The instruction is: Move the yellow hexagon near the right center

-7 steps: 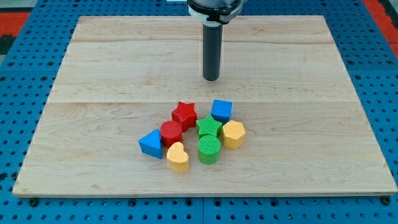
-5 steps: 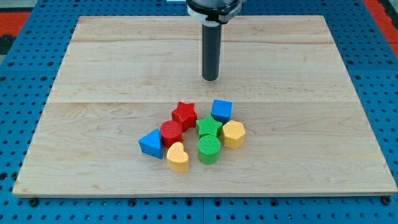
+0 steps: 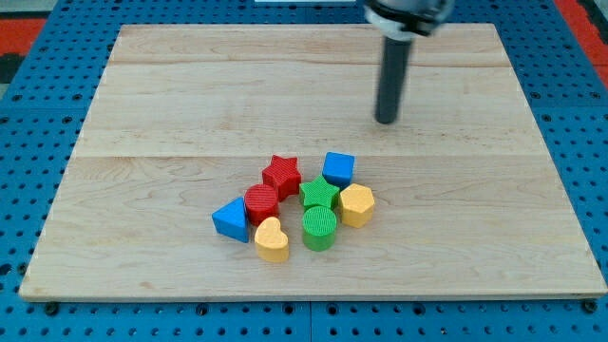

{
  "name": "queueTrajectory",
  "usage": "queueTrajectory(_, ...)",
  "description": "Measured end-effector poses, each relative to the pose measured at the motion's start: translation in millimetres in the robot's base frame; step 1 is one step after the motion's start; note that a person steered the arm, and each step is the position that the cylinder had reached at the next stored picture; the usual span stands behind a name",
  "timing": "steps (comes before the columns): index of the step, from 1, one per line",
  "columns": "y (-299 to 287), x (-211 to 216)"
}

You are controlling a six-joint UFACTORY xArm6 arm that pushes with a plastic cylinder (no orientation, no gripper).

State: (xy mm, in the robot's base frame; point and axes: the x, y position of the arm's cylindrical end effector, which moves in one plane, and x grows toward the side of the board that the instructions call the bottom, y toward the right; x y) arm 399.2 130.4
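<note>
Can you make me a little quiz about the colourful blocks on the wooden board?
1. True or false: my tip touches the yellow hexagon.
2. Which block sits just above the yellow hexagon in the view? A) blue cube B) yellow heart C) blue triangle
3. How many red blocks are there?

Key: 1. False, it is apart, toward the view's top. 2. A. 3. Two: red star, red cylinder.

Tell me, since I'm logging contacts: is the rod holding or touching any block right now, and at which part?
Nothing is held. My tip stands on bare board toward the view's top right of the cluster, apart from the yellow hexagon and blue cube.
</note>
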Motion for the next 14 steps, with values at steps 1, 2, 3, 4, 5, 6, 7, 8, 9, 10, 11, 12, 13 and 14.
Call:
queueTrajectory(1, 35, 81)
queueTrajectory(2, 15, 165)
queueTrajectory(3, -43, 192)
queueTrajectory(4, -79, 179)
queueTrajectory(5, -79, 140)
queueTrajectory(6, -78, 98)
queueTrajectory(7, -78, 59)
queueTrajectory(8, -75, 46)
queueTrajectory(9, -46, 44)
queueTrajectory(10, 22, 39)
queueTrajectory(11, 59, 32)
queueTrajectory(12, 59, 25)
queueTrajectory(13, 21, 45)
queueTrajectory(14, -29, 41)
